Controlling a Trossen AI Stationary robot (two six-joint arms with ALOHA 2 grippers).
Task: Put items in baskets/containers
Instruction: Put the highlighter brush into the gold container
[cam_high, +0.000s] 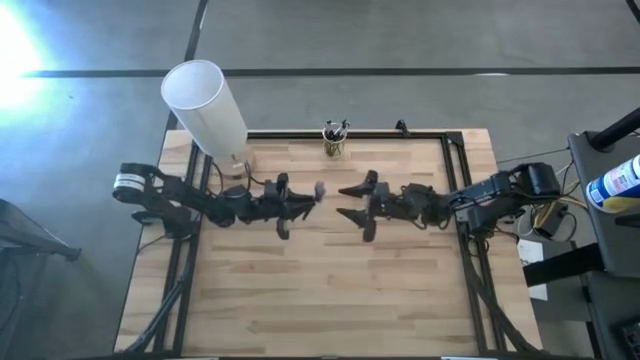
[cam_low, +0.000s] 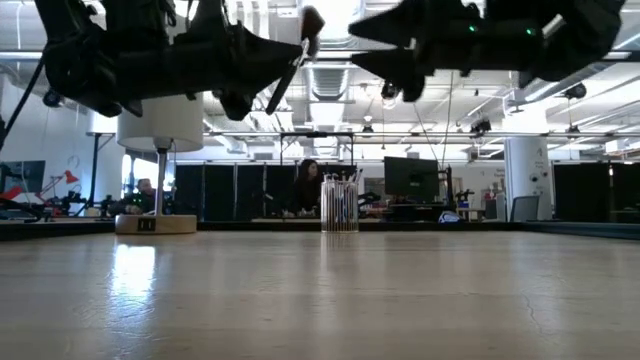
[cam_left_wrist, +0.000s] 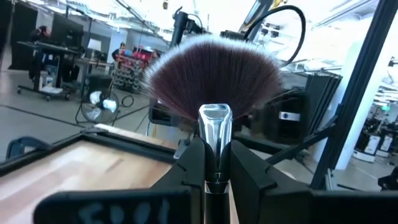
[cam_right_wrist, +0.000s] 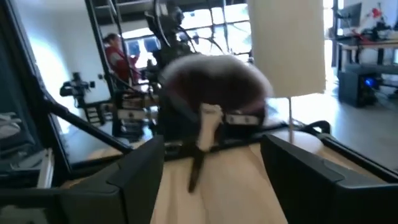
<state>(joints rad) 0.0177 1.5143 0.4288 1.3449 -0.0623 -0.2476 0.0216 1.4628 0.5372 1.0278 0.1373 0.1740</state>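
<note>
My left gripper (cam_high: 305, 203) hangs high over the table's middle, shut on a fan brush (cam_left_wrist: 214, 74) with a wide bushy dark head, pale tips and a silver ferrule. My right gripper (cam_high: 345, 200) faces it from the right at the same height, open. Its fingers (cam_right_wrist: 140, 177) stand apart, short of the brush (cam_right_wrist: 208, 121), and touch nothing. The clear glass cup (cam_high: 334, 140) stands at the table's far edge with several dark thin brushes upright in it. It also shows in the low view (cam_low: 340, 205). My left gripper pinches the fan brush between its two fingers at the lower end of the silver ferrule (cam_left_wrist: 216, 158), where the dark handle begins. The brush is lifted clear, high above the table. It slants with its bushy head (cam_low: 312, 20) up and toward the right gripper, and its handle end (cam_low: 272, 105) lower.
A big white cylinder (cam_high: 205, 105) on a round wooden base (cam_low: 155, 223) stands at the table's far left corner. A black frame rail (cam_high: 400, 133) runs along the far edge. The wooden tabletop (cam_high: 320, 290) lies bare toward the near edge. People and desks show in the room beyond.
</note>
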